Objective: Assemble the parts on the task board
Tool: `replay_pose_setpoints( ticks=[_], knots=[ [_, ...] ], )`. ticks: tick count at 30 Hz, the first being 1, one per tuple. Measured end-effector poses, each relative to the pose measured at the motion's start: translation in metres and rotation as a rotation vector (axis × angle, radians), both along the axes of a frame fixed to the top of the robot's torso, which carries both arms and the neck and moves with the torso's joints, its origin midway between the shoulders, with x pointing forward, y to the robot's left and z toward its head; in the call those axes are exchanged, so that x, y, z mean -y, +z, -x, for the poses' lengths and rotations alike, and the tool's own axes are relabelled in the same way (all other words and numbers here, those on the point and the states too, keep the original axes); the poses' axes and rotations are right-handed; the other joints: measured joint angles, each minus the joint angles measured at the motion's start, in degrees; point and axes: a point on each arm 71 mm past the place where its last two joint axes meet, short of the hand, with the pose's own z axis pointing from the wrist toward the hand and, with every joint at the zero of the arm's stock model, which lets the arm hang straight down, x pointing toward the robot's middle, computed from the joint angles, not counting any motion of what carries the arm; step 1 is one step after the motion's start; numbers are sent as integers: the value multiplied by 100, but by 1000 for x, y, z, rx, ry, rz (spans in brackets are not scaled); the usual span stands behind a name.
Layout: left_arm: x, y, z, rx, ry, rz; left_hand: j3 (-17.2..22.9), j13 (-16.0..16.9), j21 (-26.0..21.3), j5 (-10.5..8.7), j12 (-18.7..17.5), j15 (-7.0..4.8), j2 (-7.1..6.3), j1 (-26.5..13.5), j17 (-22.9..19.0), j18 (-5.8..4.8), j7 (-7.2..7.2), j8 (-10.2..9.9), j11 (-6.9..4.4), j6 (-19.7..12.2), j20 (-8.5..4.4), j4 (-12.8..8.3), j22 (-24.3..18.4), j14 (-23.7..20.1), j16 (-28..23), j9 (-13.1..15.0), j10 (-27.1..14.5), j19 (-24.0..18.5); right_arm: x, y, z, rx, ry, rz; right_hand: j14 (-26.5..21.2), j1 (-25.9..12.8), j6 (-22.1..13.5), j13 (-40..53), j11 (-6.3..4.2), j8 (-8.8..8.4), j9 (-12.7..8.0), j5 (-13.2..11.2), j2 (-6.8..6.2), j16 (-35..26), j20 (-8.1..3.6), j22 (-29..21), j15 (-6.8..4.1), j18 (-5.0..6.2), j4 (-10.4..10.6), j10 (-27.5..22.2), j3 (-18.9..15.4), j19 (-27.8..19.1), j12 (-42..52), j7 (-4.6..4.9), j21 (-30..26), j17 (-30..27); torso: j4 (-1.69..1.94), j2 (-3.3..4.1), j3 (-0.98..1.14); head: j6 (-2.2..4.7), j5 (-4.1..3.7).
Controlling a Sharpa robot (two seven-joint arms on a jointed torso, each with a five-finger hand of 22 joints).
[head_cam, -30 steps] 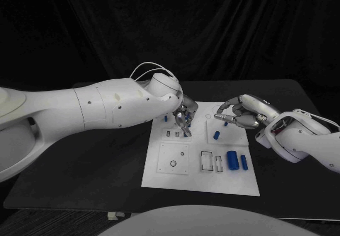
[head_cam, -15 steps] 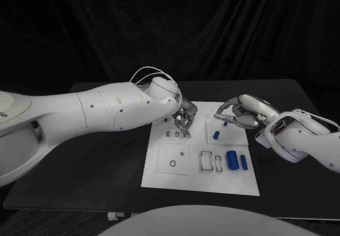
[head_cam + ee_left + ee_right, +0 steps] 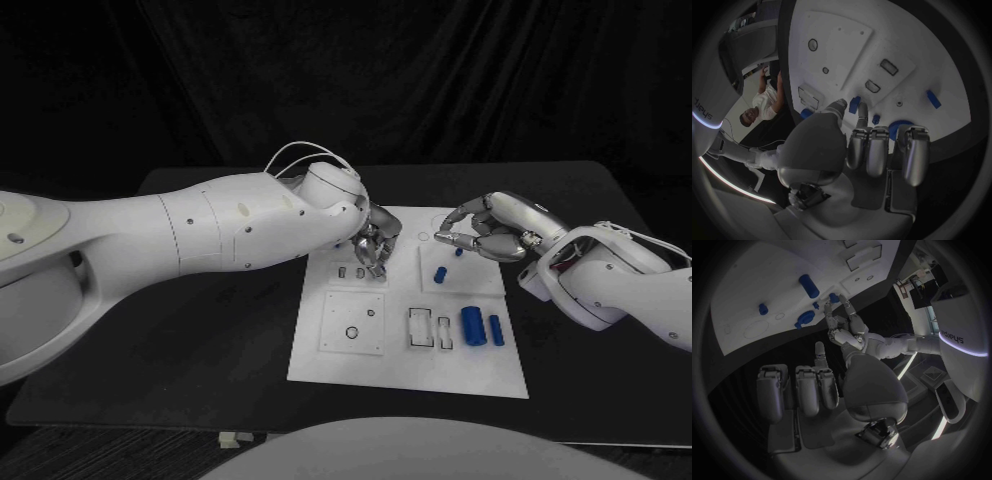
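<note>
The white task board [image 3: 408, 368] lies mid-table. My left hand [image 3: 372, 243] reaches down over its upper left, fingertips just above two small slots [image 3: 352, 271]. In the left wrist view, the thumb and a finger of my left hand [image 3: 848, 145] pinch a small blue part [image 3: 854, 104] close above the board [image 3: 848, 40]. My right hand [image 3: 490, 232] hovers over the board's upper right with fingers curled in and nothing in them. Two blue cylinders [image 3: 472, 322] lie side by side at the board's right, and smaller blue parts [image 3: 441, 272] stand below the right hand.
The black table [image 3: 188, 340] extends on both sides of the board. My bulky left arm [image 3: 188, 240] crosses the table's left half. Rectangular recesses [image 3: 420, 328] and a square plate with holes [image 3: 356, 322] occupy the board's near half.
My left arm has shifted slightly and its fingertips have drawn a little closer to the two small slots. The right hand has stayed put.
</note>
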Motion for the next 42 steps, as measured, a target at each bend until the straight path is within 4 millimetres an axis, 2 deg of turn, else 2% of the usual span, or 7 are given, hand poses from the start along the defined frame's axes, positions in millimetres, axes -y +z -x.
replay_pose_setpoints(
  ticks=[7, 12, 19, 24, 29, 33, 42],
  knots=[
    [0, 0, 0, 0, -1, 3, 70, 0, 0, 203, 0, 0, 58, 103, 0, 0, -34, 91, -41, 34, 0, -145, 0, 0, 0, 189, 1, 0, 0, 0, 0, 0, 0, 0, 7, 118, 20, 0, 21, 0, -10, 205, 22, 0, 1, 0, 7, 0, -2, -21, -33, 1, 0, 20, 0, 0, -2, -1, 0, 0, 4],
    [0, 0, 1, 0, -4, 6, 133, 0, 0, 349, 0, -43, 87, 133, 0, 0, -55, 197, -72, 55, -22, -208, 0, 1, 0, 350, -6, 22, 0, 0, 0, -1, 0, 0, 16, 187, 20, 0, 42, -28, -24, 404, 25, 0, 21, -1, 16, 0, 0, 0, -64, 21, 0, 20, 0, 0, -5, -2, 0, 0, 4],
    [0, 0, 1, 0, -4, 9, 199, -1, 0, 377, 0, -67, 118, 164, 0, 0, -96, 382, -102, 53, -64, -273, 0, -16, 0, 685, -18, 20, 0, 0, 0, -1, 1, 0, -4, 263, 40, 0, 42, -46, -41, 691, 38, 0, 31, -1, 36, 0, 0, 0, -96, 11, 0, 40, 0, 0, -5, -3, 1, 0, 10],
    [0, -1, 1, -1, -5, 10, 318, -1, 0, 543, 0, -84, 134, 240, 0, 0, -111, 456, -123, 15, -85, -393, 0, 1, 0, 870, 2, -1, 0, 0, 0, -2, 1, 1, -4, 287, 40, 0, 42, -50, -49, 803, 60, 0, 41, -1, 36, 0, 0, 0, -95, 0, 0, 40, 0, 0, -5, -3, 1, 0, 14],
    [0, -1, 1, -2, -4, 10, 415, -1, 0, 622, 0, -117, 117, 316, 0, 0, -137, 456, -159, 36, -105, -483, 0, -8, 0, 946, 6, 20, 0, 0, 0, -2, 1, 1, -4, 331, 40, 0, 42, -50, -54, 906, 62, 0, 41, -1, 36, 0, 0, 0, -95, 0, 0, 40, 0, 0, -5, -3, 0, 0, 20],
    [0, -1, 1, -2, -5, 12, 715, -1, 0, 528, 0, -125, 102, 407, 0, 0, -138, 435, -176, 37, -126, -563, 0, 0, 0, 952, -10, 0, 0, 0, 0, -2, 2, 1, -4, 331, 40, 0, 42, -78, -61, 980, 62, 0, 41, -2, 36, 0, 0, 0, -95, 0, 0, 40, 0, 0, -4, -2, 0, 0, 27],
    [-4, -1, 3, 11, 5, 22, 933, -2, 0, 570, 0, -145, 71, 464, 0, 0, -112, 408, -196, 56, -146, -469, 5, -21, 0, 952, 10, 20, 0, 0, 0, -2, 1, 1, -4, 333, 40, 0, 41, -78, -61, 1002, 62, 0, 41, -2, 35, 0, 0, 0, -95, 0, 0, 40, 0, 0, -2, -1, -1, 0, 41]
  ],
)
